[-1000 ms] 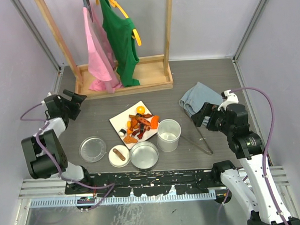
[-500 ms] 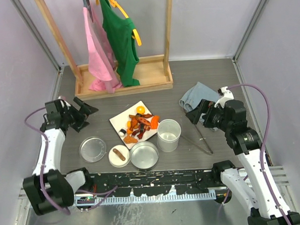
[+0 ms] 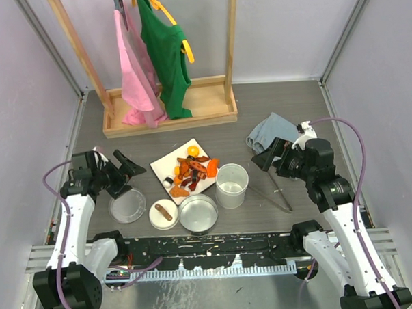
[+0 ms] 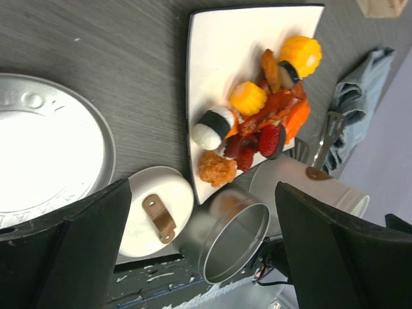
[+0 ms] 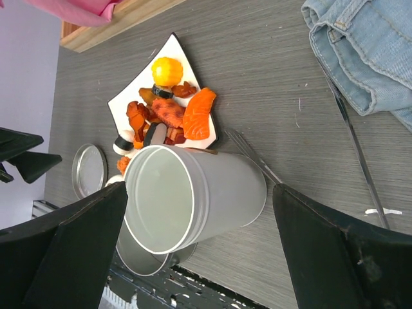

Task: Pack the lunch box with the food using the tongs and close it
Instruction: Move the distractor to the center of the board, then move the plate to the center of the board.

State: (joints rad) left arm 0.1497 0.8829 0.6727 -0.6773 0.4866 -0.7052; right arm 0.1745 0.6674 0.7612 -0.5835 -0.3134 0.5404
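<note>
Both pairs of jaws stand wide open and empty. The left jaws hang beside the flat round steel lid (image 3: 127, 204). The right jaws hover well above the slim silver metal tongs (image 3: 279, 194), which lie flat on the grey tabletop (image 3: 293, 109) between the tall steel cup (image 3: 232, 185) and the crumpled blue denim cloth (image 3: 273, 134).

That spot is on the right arm's side, so picking up the tongs looks like the step in hand. The wide shallow steel tin (image 3: 198, 213) and the cup sit uncovered beside the white square plate (image 3: 167, 164) of orange, red and brown food pieces (image 3: 193, 170), apparently so they can be filled directly.

The left wrist view makes out a brown sausage-like piece (image 4: 159, 217) already in the small round dish (image 3: 163, 214). The right wrist view shows the cup empty and a forked tong tip (image 5: 243, 140) close beside it, a detail too small to read from overhead.
</note>
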